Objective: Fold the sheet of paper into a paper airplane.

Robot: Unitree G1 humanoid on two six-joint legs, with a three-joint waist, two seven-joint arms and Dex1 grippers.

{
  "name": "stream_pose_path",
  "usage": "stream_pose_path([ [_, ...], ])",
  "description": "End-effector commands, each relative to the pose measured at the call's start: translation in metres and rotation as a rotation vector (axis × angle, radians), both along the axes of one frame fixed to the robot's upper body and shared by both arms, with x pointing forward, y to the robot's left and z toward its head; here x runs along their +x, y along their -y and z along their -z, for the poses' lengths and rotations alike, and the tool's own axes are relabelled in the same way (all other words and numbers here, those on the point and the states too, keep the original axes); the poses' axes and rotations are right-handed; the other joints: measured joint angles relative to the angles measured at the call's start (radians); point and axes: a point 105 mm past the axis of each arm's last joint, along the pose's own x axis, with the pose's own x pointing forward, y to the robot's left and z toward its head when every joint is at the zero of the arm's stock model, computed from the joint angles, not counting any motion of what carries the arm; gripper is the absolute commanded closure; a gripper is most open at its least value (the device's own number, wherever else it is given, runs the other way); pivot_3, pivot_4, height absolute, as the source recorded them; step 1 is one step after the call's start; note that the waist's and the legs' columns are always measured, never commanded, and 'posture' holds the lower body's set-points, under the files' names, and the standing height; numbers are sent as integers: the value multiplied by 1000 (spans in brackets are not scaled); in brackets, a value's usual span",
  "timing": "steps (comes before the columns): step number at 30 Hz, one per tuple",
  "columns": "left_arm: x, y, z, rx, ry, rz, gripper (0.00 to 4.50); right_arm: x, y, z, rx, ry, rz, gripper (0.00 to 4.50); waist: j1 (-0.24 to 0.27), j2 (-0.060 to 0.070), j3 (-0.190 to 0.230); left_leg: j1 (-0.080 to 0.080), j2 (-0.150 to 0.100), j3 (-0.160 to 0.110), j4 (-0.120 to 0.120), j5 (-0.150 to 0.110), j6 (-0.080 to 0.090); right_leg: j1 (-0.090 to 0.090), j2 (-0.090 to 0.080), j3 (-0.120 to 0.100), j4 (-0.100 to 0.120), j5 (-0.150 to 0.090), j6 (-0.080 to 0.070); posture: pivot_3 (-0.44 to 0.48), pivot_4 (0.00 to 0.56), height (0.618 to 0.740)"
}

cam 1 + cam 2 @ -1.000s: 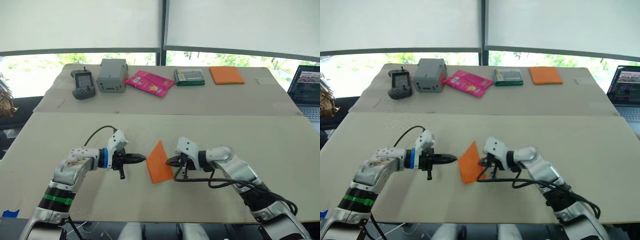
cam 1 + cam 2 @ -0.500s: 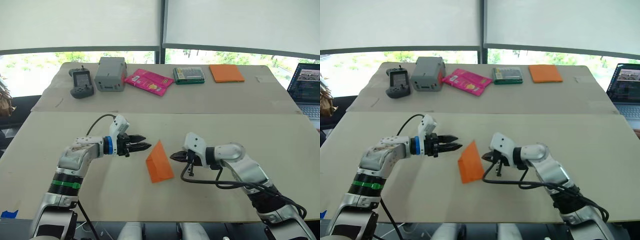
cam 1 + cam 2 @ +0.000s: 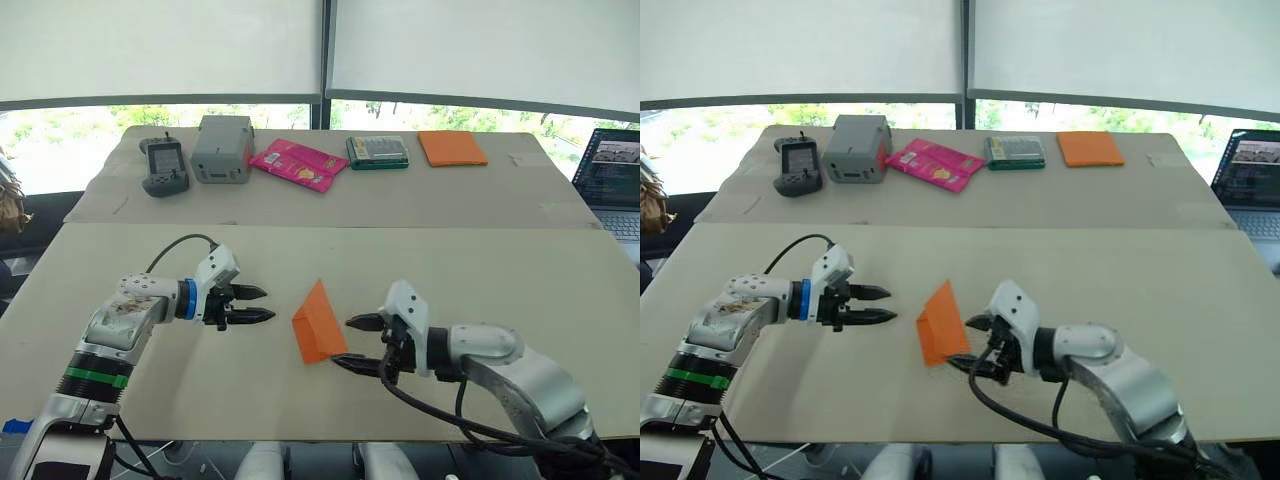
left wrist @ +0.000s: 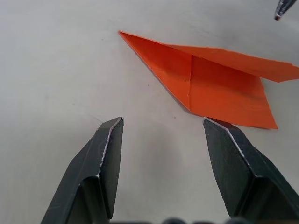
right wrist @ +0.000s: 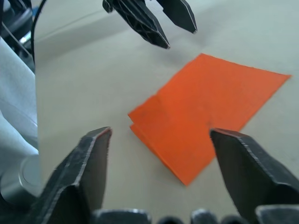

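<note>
The bright orange sheet of paper (image 3: 318, 325) lies on the near table, folded into a small pointed paper airplane shape with one flap standing up along a crease. In the left wrist view the paper (image 4: 210, 84) lies just beyond the fingers, untouched. My left gripper (image 3: 255, 304) is open a short way to the left of it, pointing at it. To the paper's right and slightly nearer, my right gripper (image 3: 358, 343) stands wide open, close to the paper's near corner but apart from it. The right wrist view shows the paper (image 5: 205, 112) flat ahead of the spread fingers.
On the far table sit a handheld controller (image 3: 165, 168), a grey box (image 3: 223, 150), a pink packet (image 3: 298, 165), a green case (image 3: 378, 152) and a thick orange pad (image 3: 453, 148). A laptop (image 3: 612, 180) stands at the right edge. Black cables loop off both wrists.
Both grippers have opened and drawn back from the paper: the left one to the left, the right one toward the near edge. The paper stays where it was.
</note>
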Motion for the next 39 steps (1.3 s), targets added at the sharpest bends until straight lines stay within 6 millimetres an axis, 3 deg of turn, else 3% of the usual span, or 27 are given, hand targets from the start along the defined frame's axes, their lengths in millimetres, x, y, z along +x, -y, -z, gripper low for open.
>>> stream_pose_path([
  [1, -3, -2, -5, 20, 6, 21, 1641, 5, -8, -2, -2, 17, 72, 61, 0, 0, 0, 0, -1, 0, 0, 0, 0, 0, 0, 0, 0, 0, 0, 0, 150, 740],
  [9, -11, -1, -2, 38, -32, 52, 1641, 10, -16, 12, -76, 13, 183, 61, -1, 0, 0, -1, -1, 0, 1, 0, 0, -1, 0, 0, 0, 0, 0, 0, 150, 740],
  [13, -9, 0, -1, 41, -28, 44, 1641, 13, -19, 10, -90, 43, 204, 61, -1, 0, 0, -1, -1, 0, 1, 0, 0, -1, 0, 0, 0, 0, 0, 0, 150, 740],
  [21, -6, -2, 0, 24, -14, 0, 1641, 27, -10, -6, -150, 181, 163, 2641, -1, 0, 0, -1, -2, 0, 1, 0, 0, -1, 0, 0, 0, 0, 0, 0, 150, 740],
  [26, -8, -6, 0, 7, -16, -31, 1641, 28, -12, -18, -226, 371, -76, 4409, -3, 0, 0, -1, -2, 0, 2, 0, 1, -1, 0, 0, 0, 0, 0, 0, 150, 740],
  [32, -7, -12, -8, -37, -8, -71, 1641, 41, 5, -17, -423, 645, -461, 4464, -6, -1, 1, -1, -1, 1, 3, 0, 1, 0, 0, -1, 0, 0, 1, 0, 150, 740],
  [39, -13, -19, -16, -75, 5, -85, 1641, 69, 10, -16, -512, 887, -687, 4464, -10, -1, 2, -1, -1, 2, 2, 0, 1, -1, 0, 0, 1, 1, 0, 0, 150, 740],
])
